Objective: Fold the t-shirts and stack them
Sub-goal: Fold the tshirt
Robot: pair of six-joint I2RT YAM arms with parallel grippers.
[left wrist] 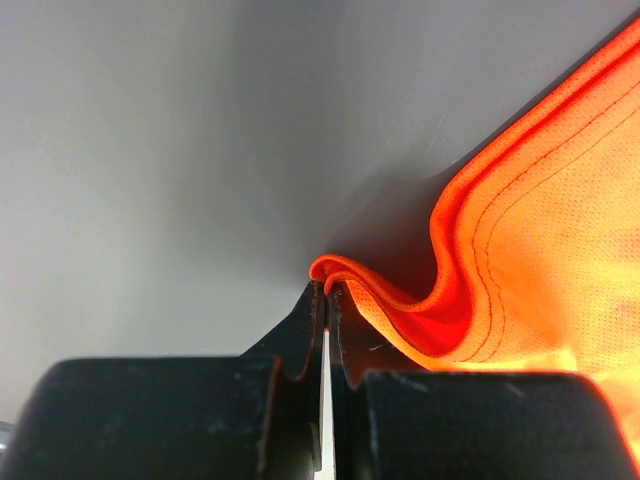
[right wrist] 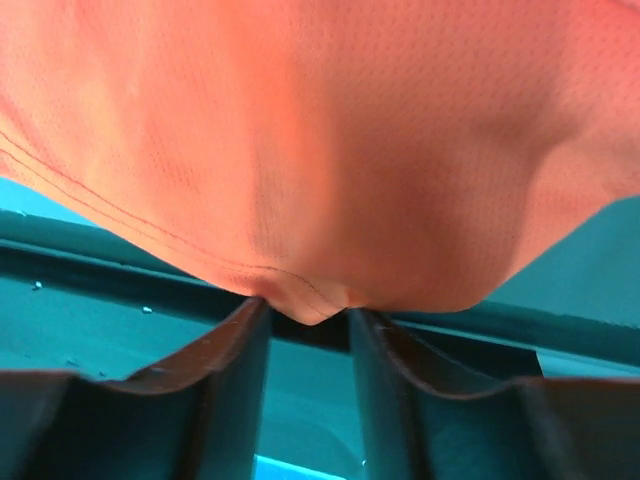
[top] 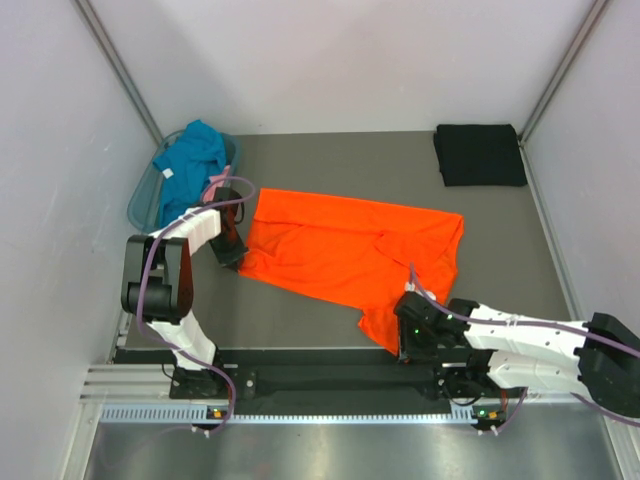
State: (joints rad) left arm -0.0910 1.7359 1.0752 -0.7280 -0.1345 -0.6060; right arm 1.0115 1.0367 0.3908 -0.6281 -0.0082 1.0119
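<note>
A bright orange t-shirt (top: 340, 250) lies spread and rumpled on the grey table. My left gripper (top: 235, 258) is at its left corner. In the left wrist view this gripper (left wrist: 326, 290) is shut on a fold of the orange hem (left wrist: 345, 270), with the rest of the cloth (left wrist: 540, 260) running off to the right. My right gripper (top: 400, 335) is at the shirt's near corner. In the right wrist view its jaws (right wrist: 308, 312) stand apart, and the orange cloth (right wrist: 320, 150) sags over the fingertips with a small point of hem dipping into the gap. A folded black t-shirt (top: 480, 155) lies at the back right.
A translucent blue-green basket (top: 140, 200) stands at the back left with a teal t-shirt (top: 195, 155) draped in it. White walls close in the table on the left, back and right. The arms' mounting rail (top: 320, 380) runs along the near edge.
</note>
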